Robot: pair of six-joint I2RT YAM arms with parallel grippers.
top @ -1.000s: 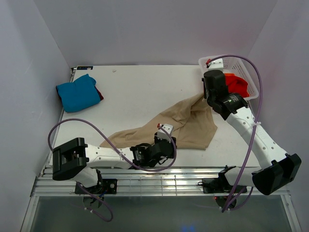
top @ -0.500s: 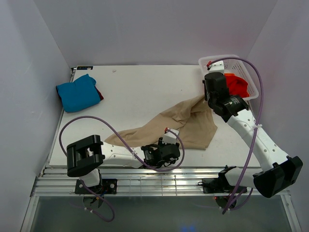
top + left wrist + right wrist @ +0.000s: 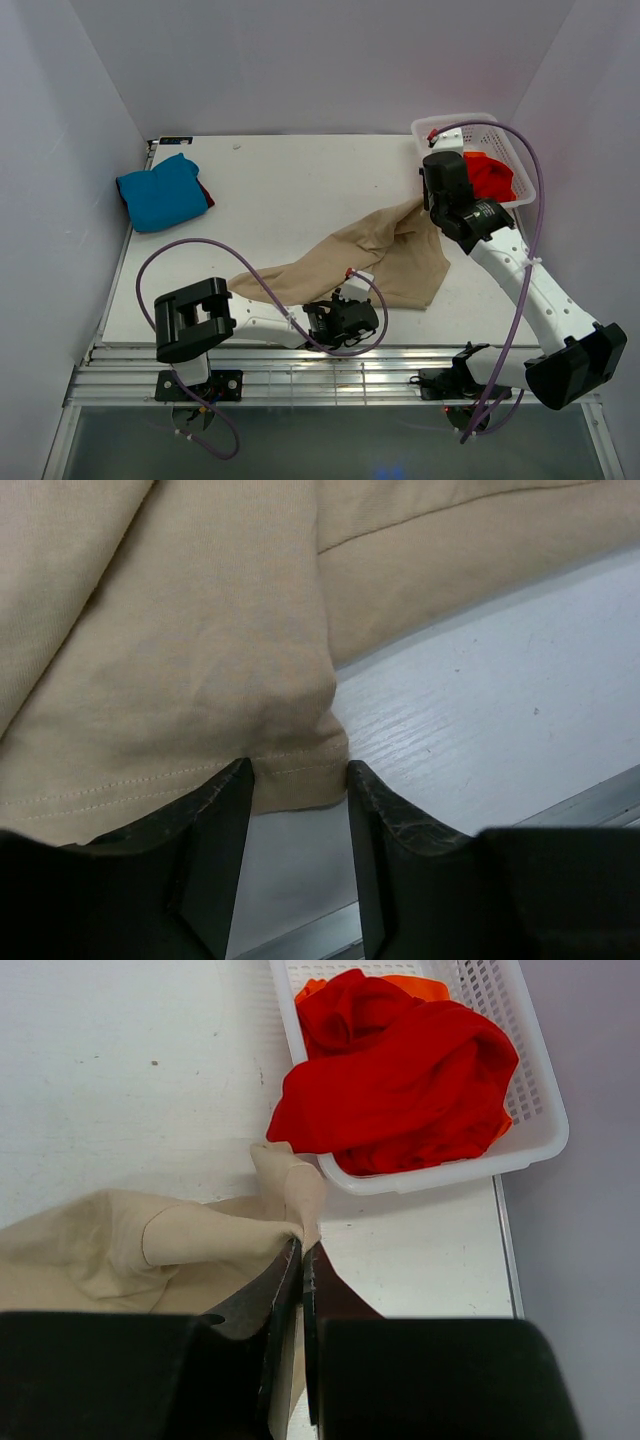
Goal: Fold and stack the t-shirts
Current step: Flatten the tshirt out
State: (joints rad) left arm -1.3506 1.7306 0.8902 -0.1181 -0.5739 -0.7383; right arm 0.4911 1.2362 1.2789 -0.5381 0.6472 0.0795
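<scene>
The tan-beige t-shirt point(image 3: 385, 250) lies spread and crumpled on the table's near right; it fills the left wrist view point(image 3: 180, 630). My left gripper point(image 3: 362, 312) point(image 3: 297, 780) is open, low at the shirt's near hem, with the hem corner just between its fingertips. My right gripper point(image 3: 432, 207) point(image 3: 302, 1252) is shut on a pinched fold of the tan shirt point(image 3: 120, 1240) beside the basket. A folded teal-blue shirt point(image 3: 160, 192) lies on a dark red one point(image 3: 206, 193) at the far left. The bright red shirt point(image 3: 490, 175) point(image 3: 400, 1090) is bunched in the basket.
The white lattice basket point(image 3: 470, 122) point(image 3: 440, 1175) stands at the far right corner, close to my right gripper. The table's near edge and metal rail point(image 3: 300, 365) run right under my left gripper point(image 3: 600, 795). Grey walls enclose the table.
My left arm has lowered to the tan shirt's hem. The shirt's left tail has shifted a little. The right arm has hardly moved.
</scene>
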